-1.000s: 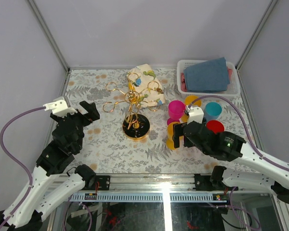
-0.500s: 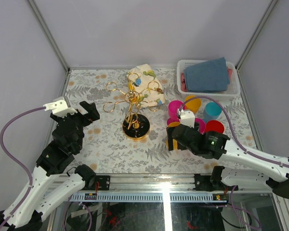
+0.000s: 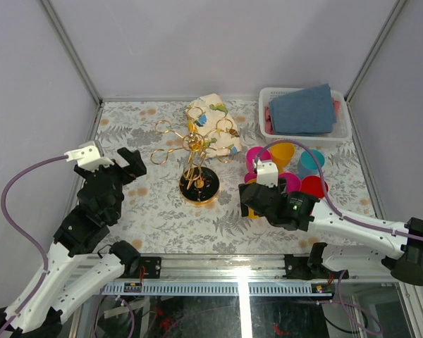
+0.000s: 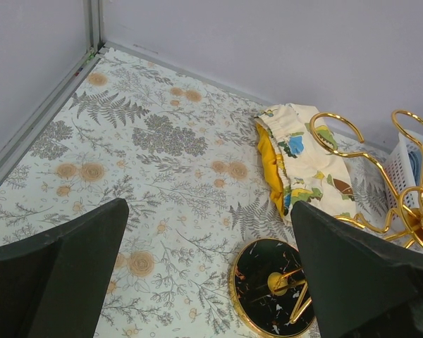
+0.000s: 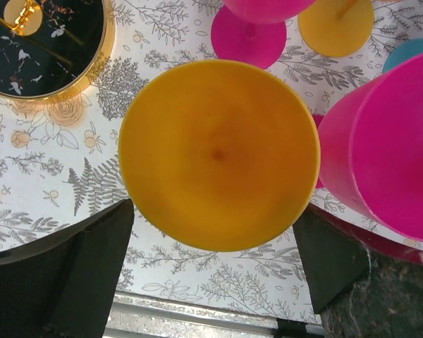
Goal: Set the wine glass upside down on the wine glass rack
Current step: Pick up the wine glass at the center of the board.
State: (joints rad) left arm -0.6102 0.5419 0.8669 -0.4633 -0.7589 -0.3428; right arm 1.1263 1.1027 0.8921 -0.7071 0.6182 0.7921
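Top external view shows the wine glass rack (image 3: pixel 199 186) bare and central, the left gripper (image 4: pixel 210 205) spread idle, and the right gripper (image 5: pixel 213 211), wide and empty, poised over the upright yellow wine glass (image 5: pixel 218 155) beside the rack's base, so grasping, inverting and hanging all remain.

The left arm (image 3: pixel 70 271) and right arm (image 3: pixel 359 229) pair white link shells with black joint housings. A white camera block (image 3: pixel 84 153), fed by a purple cable (image 3: pixel 10 193), sits behind the left gripper (image 4: pixel 210 211) and the right gripper (image 5: pixel 213 211). The fingers (image 4: pixel 63 274) are matte black wedges. A green lamp (image 3: pixel 293 207), probably a status indicator, glows behind the right gripper.
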